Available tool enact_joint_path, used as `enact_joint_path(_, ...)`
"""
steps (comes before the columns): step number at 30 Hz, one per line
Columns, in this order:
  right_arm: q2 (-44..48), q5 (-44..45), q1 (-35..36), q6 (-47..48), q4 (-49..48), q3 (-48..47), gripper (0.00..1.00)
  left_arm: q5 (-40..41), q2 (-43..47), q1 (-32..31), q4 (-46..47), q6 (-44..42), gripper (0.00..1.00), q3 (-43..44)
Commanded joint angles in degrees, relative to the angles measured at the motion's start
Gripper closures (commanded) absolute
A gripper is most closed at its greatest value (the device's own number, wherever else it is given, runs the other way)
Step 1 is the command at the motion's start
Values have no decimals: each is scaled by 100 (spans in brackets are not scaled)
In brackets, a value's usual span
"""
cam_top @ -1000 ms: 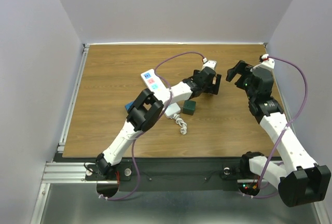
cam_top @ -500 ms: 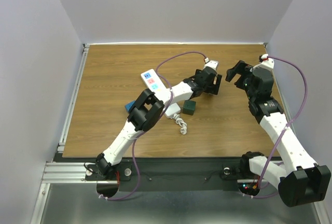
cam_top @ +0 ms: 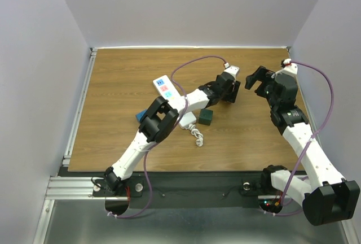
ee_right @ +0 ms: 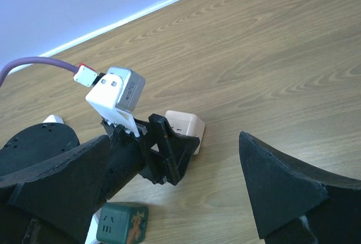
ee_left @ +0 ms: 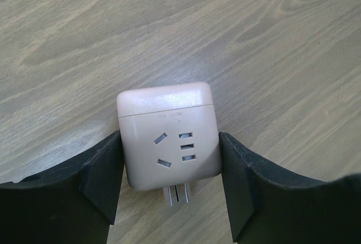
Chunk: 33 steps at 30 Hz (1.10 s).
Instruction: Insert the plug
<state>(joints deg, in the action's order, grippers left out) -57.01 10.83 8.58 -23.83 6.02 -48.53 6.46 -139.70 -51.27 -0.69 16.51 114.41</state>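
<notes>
The plug (ee_left: 168, 136) is a pale pink cube with sockets on its top face and two metal prongs sticking out toward the camera. It lies on the wooden table. My left gripper (ee_left: 169, 162) straddles it, both black fingers (ee_left: 101, 176) pressed against its sides. In the right wrist view the plug (ee_right: 186, 126) peeks out from behind the left gripper (ee_right: 163, 153). From above, the left gripper (cam_top: 228, 92) hides it. My right gripper (cam_top: 256, 80) hovers open just to the right, nothing between its fingers. A white power strip (cam_top: 166, 87) lies to the left.
A dark green cube adapter (cam_top: 206, 116) sits beside the left forearm, also seen low in the right wrist view as the green cube (ee_right: 121, 224). A white coiled cord (cam_top: 194, 134) and a blue block (cam_top: 139, 116) lie near the left elbow. Purple cables arc over both arms.
The left jaws have closed in from wide open onto the plug's sides. The right arm has stayed put with its jaws wide.
</notes>
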Motion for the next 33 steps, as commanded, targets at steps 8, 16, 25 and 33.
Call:
enact_joint_path(8, 164, -283, -84, 432, -268, -60, 0, -1796, 1813, 467, 631, -359, 100, -1569)
enact_joint_path(16, 138, -2092, -111, 1073, -557, -201, 0, -4046, 3114, 1144, 1000, -87, 100, -2791)
enact_joint_path(25, 411, -4518, -111, 1505, -1453, 151, 0, -5857, 4328, 1971, 2520, 1704, 100, -4101)
enact_joint_path(33, 50, -5519, -14, 1548, -1806, 28, 0, -6656, 4653, 1971, 5462, 4621, 100, -4884)
